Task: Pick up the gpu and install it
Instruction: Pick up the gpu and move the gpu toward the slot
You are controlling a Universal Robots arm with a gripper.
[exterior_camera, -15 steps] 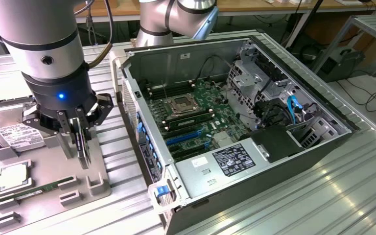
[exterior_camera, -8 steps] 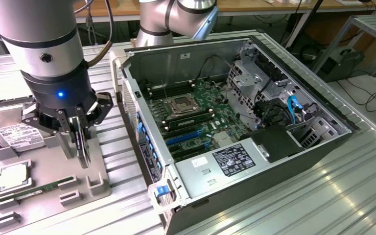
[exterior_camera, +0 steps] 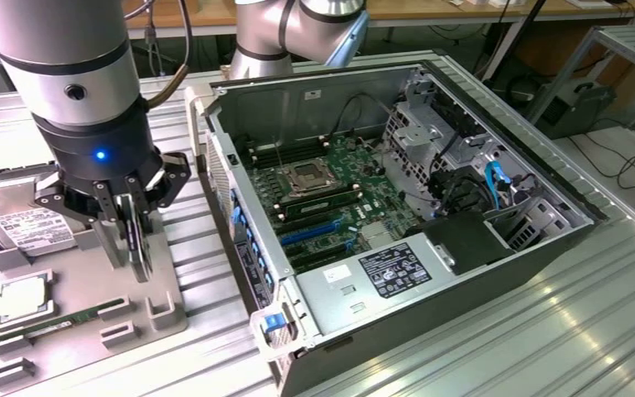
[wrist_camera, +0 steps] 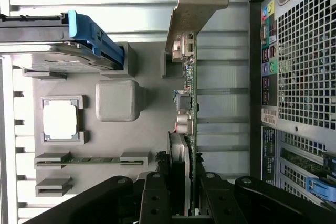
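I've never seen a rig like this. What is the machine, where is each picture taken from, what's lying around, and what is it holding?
The machine is a single robot arm ending in a gripper. One picture comes from a camera standing off the arm, overlooking the metal table. The other comes from a camera on the arm's wrist, looking along the fingers. On the table sits an open computer case. To the exterior view's left of it is a grey holder tray carrying a hard drive, a square silver chip and a memory stick. The gripper is closed on the gpu, a green card standing on edge with a silver bracket. Whether the card is clear of the tray I cannot tell.
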